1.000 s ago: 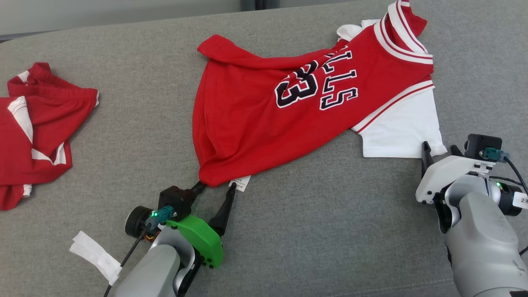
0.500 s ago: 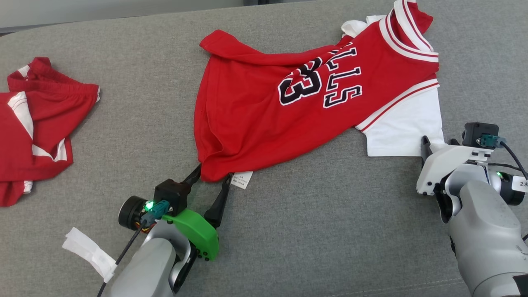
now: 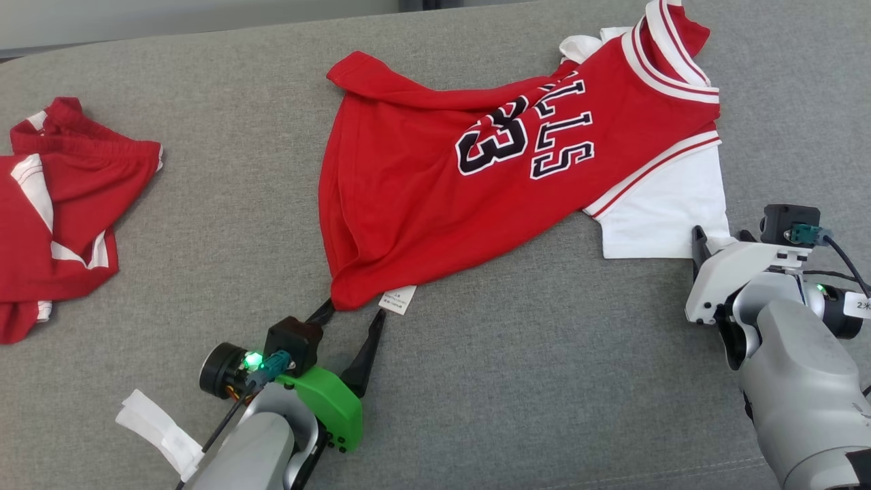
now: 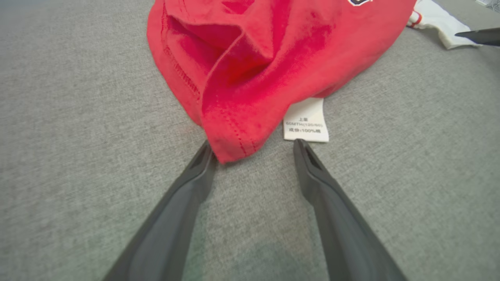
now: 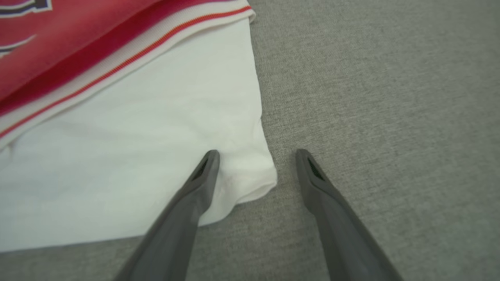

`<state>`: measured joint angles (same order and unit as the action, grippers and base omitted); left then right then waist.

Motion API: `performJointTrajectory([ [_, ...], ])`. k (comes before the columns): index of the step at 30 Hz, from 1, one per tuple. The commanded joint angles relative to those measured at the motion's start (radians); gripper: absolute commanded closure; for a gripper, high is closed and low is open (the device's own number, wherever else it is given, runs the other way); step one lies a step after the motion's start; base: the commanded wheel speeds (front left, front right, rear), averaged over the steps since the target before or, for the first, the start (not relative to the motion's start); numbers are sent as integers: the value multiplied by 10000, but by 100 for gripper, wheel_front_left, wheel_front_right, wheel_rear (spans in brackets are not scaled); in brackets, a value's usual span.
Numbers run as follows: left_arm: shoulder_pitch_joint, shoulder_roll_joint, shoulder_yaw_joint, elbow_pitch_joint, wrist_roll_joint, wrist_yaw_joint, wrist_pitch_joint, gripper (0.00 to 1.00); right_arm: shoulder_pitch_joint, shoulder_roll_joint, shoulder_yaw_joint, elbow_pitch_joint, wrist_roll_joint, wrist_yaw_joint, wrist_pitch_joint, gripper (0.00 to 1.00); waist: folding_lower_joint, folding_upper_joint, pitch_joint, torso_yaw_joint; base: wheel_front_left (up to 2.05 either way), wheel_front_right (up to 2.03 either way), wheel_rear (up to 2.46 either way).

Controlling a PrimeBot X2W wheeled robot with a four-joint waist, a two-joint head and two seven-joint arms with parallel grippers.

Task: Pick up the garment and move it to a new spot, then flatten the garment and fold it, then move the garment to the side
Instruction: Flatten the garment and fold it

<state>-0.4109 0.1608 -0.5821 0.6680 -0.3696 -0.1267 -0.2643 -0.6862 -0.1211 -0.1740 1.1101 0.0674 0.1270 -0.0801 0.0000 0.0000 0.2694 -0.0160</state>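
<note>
Jersey (image 3: 422, 197) is lying rumpled on the grey sofa cushion (image 3: 544, 381), red with a 33 on it and white sleeves, taking up the middle and right of the head view; nothing is lifting it. Left gripper (image 4: 253, 143) is wide open and down low at the jersey's near hem corner; in its wrist view one fingertip sits right against the red fold, the other is just at the bottom edge of the white care label (image 4: 306, 125); the corner pokes a little into the gap, but the fingers aren't pinching anything. Right gripper (image 5: 257, 153) is spread just as wide at the corner of the white sleeve (image 5: 136, 156); one finger lies over the white fabric, the other over bare cushion beside it; can't really tell if that finger is pressing on the cloth or hovering just above. A second red garment (image 3: 61, 204) sits well off to the left, apart from both arms.
</note>
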Motion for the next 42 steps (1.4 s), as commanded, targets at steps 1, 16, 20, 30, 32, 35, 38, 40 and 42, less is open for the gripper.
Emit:
performJointTrajectory([
  [1, -109, -42, -28, 88, -64, -33, 2, 0, 391, 296, 212, 532, 85, 69, 395, 0, 0, 0, 38, 1, 0, 0, 0],
  [16, -525, 114, -528, 252, -1137, -39, 1, 100, 334, -28, 944, 415, 1032, 33, 97, 100, 0, 0, -200, 15, 0, 0, 0],
  [20, -152, 411, -219, -941, -1613, -40, 0, 100, 354, -339, 789, -182, 1521, 27, -463, 100, 0, 0, -582, 35, 0, 0, 0],
  [30, 401, 1514, -363, -3571, -2384, -41, 0, 100, 802, -848, 1214, -2766, 2306, 29, -558, 100, 0, 0, -1464, -166, 0, 0, 0],
  [32, 410, 1633, -334, -4088, -2675, -41, 46, 100, 908, -953, 1278, -3549, 2423, 29, -415, 100, 0, 0, -1561, -210, 0, 0, 0],
  [35, 256, 1834, -335, -4866, -3187, -41, 327, 100, 1055, -1068, 1268, -4814, 2590, 29, -114, 100, 0, 0, -1634, -250, 0, 0, 0],
  [38, -44, 1987, -250, -5792, -3836, -41, 681, 100, 1150, -1123, 1111, -6328, 2805, 30, 328, 100, 0, 0, -1631, -293, 0, 0, 0],
  [40, -258, 2031, -131, -6308, -4293, -41, 903, 100, 1106, -1158, 1032, -7295, 2927, 32, 757, 100, 0, 0, -1531, -323, 0, 0, 0],
  [42, -728, 2194, -136, -6718, -4577, -41, 1228, 100, 849, -937, 941, -8157, 3551, 35, 1322, 100, 0, 0, -1317, -351, 0, 0, 0],
])
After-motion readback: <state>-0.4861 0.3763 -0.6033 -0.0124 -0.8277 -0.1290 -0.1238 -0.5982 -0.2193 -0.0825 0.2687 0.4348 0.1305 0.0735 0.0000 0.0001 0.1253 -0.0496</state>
